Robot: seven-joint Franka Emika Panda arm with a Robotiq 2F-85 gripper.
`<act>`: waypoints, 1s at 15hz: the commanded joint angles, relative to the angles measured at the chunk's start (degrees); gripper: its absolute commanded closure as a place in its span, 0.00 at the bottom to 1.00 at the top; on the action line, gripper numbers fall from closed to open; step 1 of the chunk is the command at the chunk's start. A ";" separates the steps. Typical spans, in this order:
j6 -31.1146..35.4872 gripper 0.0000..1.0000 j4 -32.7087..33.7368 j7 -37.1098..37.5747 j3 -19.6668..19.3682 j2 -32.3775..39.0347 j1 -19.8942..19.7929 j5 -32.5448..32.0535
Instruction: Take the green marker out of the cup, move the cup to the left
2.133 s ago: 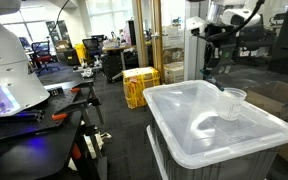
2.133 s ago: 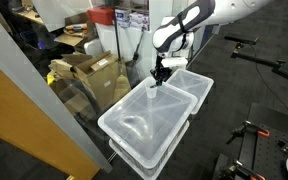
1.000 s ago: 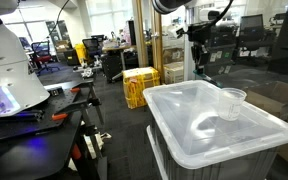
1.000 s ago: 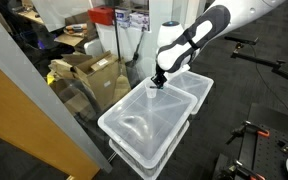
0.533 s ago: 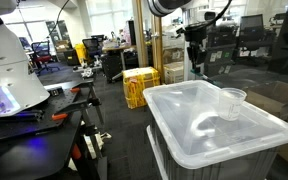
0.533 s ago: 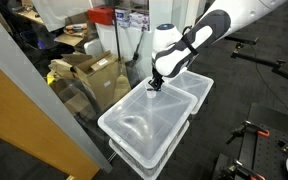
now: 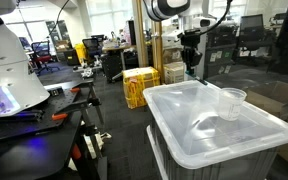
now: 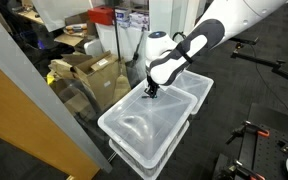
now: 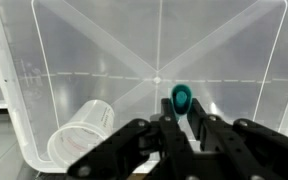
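Observation:
My gripper (image 9: 181,112) is shut on the green marker (image 9: 181,97), whose teal cap points away between the fingers in the wrist view. The clear cup (image 7: 231,102) stands upright and empty on the translucent white bin lid (image 7: 184,130); in the wrist view the cup (image 9: 80,138) is at lower left, apart from the marker. In both exterior views my gripper (image 7: 191,62) (image 8: 151,90) hangs above the lid, away from the cup, with the marker (image 7: 192,68) hanging below the fingers.
The lid covers a big white bin (image 8: 149,125) with a second bin (image 8: 194,88) beside it. Yellow crates (image 7: 139,85), cardboard boxes (image 8: 89,72), a glass partition (image 8: 44,120) and a cluttered desk (image 7: 34,110) surround it.
My gripper, holding the marker, has moved away from the cup across the lid and lower. The cup has stayed in place.

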 commanded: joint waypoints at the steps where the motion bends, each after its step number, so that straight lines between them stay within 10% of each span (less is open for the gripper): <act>1: -3.24 0.95 4.23 -2.96 1.01 2.49 0.19 -1.57; 15: -12.97 0.95 17.46 -9.85 4.07 10.83 0.97 -2.79</act>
